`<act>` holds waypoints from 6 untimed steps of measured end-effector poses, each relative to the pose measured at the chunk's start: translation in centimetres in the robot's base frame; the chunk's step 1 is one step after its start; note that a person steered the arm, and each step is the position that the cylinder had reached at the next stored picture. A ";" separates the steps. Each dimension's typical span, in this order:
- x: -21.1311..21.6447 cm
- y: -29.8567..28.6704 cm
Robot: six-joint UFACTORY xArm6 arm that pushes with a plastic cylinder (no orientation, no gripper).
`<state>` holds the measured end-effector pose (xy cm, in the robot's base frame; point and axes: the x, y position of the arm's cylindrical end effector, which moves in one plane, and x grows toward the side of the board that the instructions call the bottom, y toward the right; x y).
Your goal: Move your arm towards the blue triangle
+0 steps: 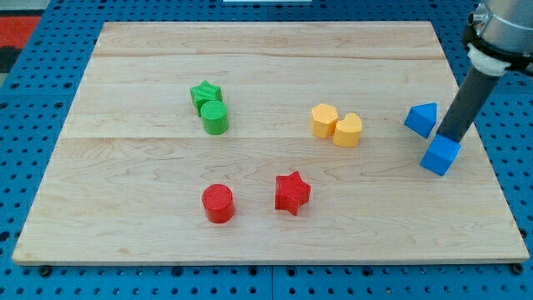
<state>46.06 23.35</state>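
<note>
The blue triangle (pixel 422 118) lies near the view's right edge of the wooden board (pixel 266 67). A blue cube (pixel 440 155) sits just below and right of it. My dark rod comes down from the view's top right, and my tip (pixel 447 138) stands right behind the cube's top edge, a short way right of and below the triangle. The tip looks close to or touching the cube; I cannot tell which.
A green star (pixel 205 92) and green cylinder (pixel 214 117) sit together at upper left. Two yellow blocks (pixel 324 120) (pixel 348 130) touch near the middle. A red cylinder (pixel 218 203) and red star (pixel 292 192) lie toward the bottom.
</note>
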 end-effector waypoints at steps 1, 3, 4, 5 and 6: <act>1.7 -1.9; 5.1 -2.5; 4.6 -1.7; 0.6 6.5; -2.0 7.6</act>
